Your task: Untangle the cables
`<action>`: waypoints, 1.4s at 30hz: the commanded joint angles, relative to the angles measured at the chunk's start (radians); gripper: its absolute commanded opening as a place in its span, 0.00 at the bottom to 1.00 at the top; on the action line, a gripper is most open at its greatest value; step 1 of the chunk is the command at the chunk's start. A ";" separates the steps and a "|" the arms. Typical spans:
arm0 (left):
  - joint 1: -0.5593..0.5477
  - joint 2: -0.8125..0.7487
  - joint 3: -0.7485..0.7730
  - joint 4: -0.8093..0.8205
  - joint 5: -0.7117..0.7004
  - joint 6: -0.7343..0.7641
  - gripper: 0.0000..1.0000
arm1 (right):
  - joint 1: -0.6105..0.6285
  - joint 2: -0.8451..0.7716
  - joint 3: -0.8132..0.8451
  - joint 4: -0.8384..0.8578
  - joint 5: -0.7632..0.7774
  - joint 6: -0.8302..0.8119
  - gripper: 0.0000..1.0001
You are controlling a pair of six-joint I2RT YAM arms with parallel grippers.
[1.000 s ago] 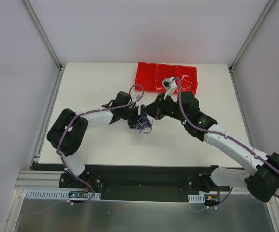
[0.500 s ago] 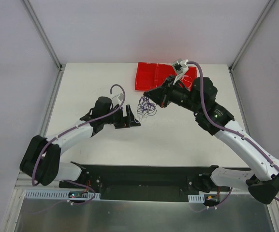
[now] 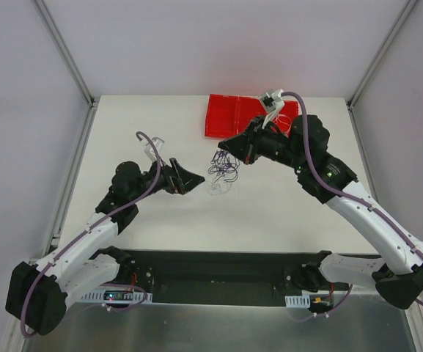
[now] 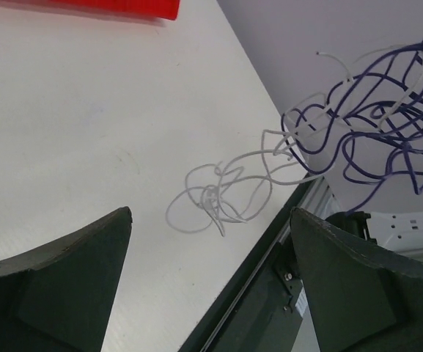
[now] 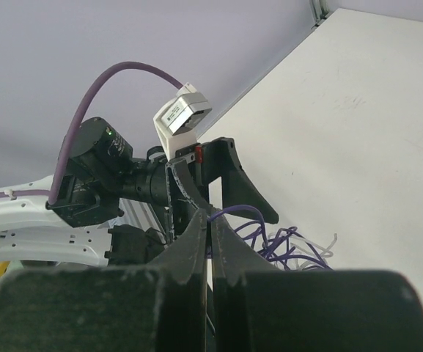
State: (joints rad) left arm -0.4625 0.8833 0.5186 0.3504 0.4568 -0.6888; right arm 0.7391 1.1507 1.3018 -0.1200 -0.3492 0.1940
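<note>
Hanging above white table [image 3: 145,125]: white cable [image 4: 211,198] | left claw [image 3: 195,180] agape; right claw [image 3: 222,145] pinching purple cable [image 3: 224,165] | grey walls [image 3: 196,44]

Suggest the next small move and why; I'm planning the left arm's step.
Probably ease the open left gripper forward and close on the white cable hanging in the air: the shut right gripper holds the purple cable raised, both tangled together.

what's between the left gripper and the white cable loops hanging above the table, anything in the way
Nothing visible. The open left gripper faces free air, then the hanging white cable loops. The purple cable hangs from the shut right gripper, above and beyond them, not in the path.
</note>
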 commanded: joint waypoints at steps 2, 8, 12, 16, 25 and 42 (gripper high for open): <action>-0.024 0.088 0.072 0.133 0.184 0.012 0.83 | -0.003 -0.017 0.053 0.039 -0.020 0.002 0.01; -0.064 0.201 0.138 0.125 0.163 0.023 0.69 | -0.003 -0.017 0.047 0.078 -0.053 0.039 0.01; -0.065 0.262 0.182 0.099 0.114 0.037 0.54 | -0.004 -0.025 0.045 0.080 -0.053 0.042 0.01; -0.065 0.322 0.210 0.000 0.011 0.052 0.26 | -0.003 -0.032 0.059 0.076 -0.054 0.042 0.00; -0.018 0.395 0.175 -0.217 -0.131 0.026 0.00 | -0.003 -0.055 0.203 -0.012 -0.008 -0.050 0.01; 0.134 0.137 0.228 -0.542 -0.345 0.118 0.00 | -0.006 -0.131 0.117 -0.312 0.585 -0.301 0.01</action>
State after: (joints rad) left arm -0.3454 1.1450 0.6476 -0.0769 0.2245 -0.6552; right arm 0.7383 1.0275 1.4788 -0.2958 -0.0887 -0.0044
